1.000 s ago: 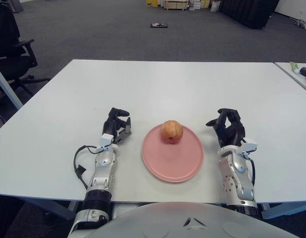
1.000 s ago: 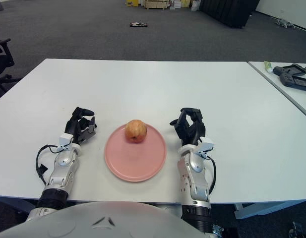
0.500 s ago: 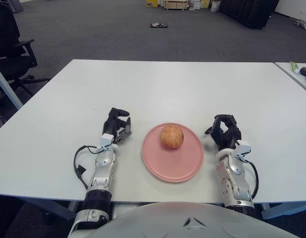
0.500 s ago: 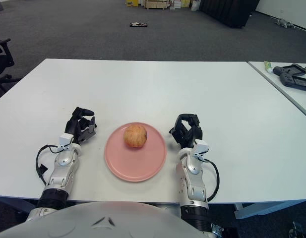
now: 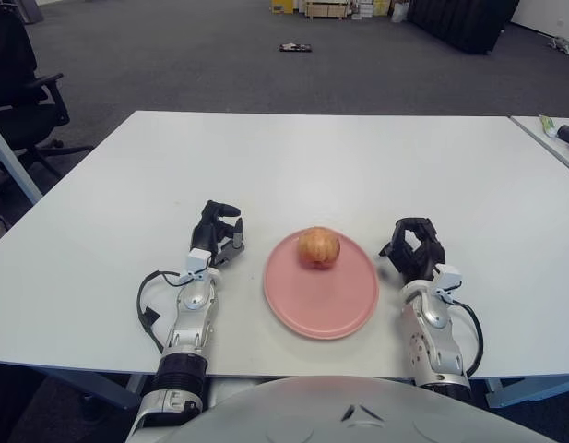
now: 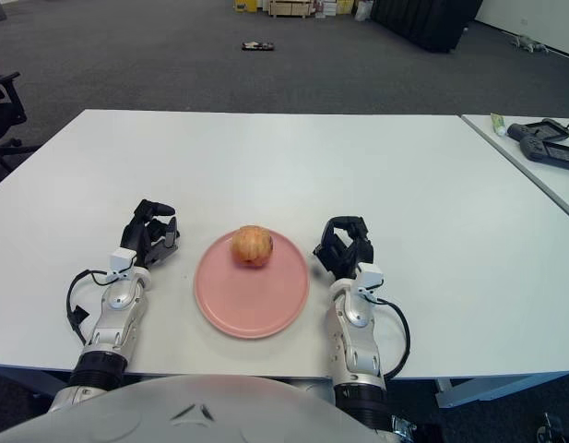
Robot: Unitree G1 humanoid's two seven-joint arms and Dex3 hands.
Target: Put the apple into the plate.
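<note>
Nearest the robot, its 2 hands are lying on the white table (image 5: 358, 157), 1 at each side of the pink plate (image 5: 332, 305). The left hand (image 5: 216, 236) is sitting just left of the plate, fingers curled and gripping nothing. The right hand (image 5: 411, 251) is resting just right of the rim, fingers likewise curled on nothing, though whether a fingertip is touching the plate is hard to tell. The apple (image 5: 318, 246) is sitting free inside the plate, toward its far edge. It is looking firm, smooth and round, so probably liable to roll; 3 fingers wrapping its widest girth would be gripping it best.
</note>
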